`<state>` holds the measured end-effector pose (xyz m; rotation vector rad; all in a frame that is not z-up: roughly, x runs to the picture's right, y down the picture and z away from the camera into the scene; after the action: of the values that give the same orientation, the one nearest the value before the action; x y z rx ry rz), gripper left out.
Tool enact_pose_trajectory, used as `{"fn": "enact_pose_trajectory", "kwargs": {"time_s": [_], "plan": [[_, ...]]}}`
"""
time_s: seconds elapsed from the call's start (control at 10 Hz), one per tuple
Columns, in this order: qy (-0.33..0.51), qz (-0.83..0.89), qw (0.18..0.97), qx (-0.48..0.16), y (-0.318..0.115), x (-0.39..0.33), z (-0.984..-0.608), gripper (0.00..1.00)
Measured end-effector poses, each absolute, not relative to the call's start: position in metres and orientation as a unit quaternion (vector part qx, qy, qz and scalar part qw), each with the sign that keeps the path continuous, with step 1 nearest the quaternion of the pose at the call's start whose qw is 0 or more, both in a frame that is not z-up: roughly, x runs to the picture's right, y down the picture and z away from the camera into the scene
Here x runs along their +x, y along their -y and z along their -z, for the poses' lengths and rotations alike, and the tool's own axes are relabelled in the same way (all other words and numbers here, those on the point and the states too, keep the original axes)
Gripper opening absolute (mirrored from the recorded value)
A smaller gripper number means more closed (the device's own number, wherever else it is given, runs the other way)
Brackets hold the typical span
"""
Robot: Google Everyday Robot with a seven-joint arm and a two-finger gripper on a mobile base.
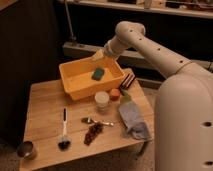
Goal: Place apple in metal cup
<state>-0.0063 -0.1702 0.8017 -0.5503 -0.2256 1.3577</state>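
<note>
Gripper (97,55) over the far rim of the yellow tub (70,84), apple (115,94) on the wooden table (45,107)
Whether the gripper is open or holding anything cannot be told. The apple sits just off the tub's front right corner, beside a pale jar (102,100); the metal cup (26,149) stands well apart from the tub, far off its front left

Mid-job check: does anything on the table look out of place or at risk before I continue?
The metal cup sits at the very front-left corner of the table, close to the edge, so a nudge might tip it off. The cloth lies crumpled near the apple. The pincer hovers over the yellow bin, away from both.
</note>
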Motion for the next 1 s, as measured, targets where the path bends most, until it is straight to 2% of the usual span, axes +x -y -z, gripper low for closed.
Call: {"fn": "enact_pose_trajectory", "kwargs": {"time_s": [0.6, 1.0], "plan": [[0.080, -0.652, 0.709, -0.258, 0.141, 0.057, -0.793, 0.80], [0.024, -0.650, 0.708, -0.277, 0.111, 0.070, -0.815, 0.80]]}}
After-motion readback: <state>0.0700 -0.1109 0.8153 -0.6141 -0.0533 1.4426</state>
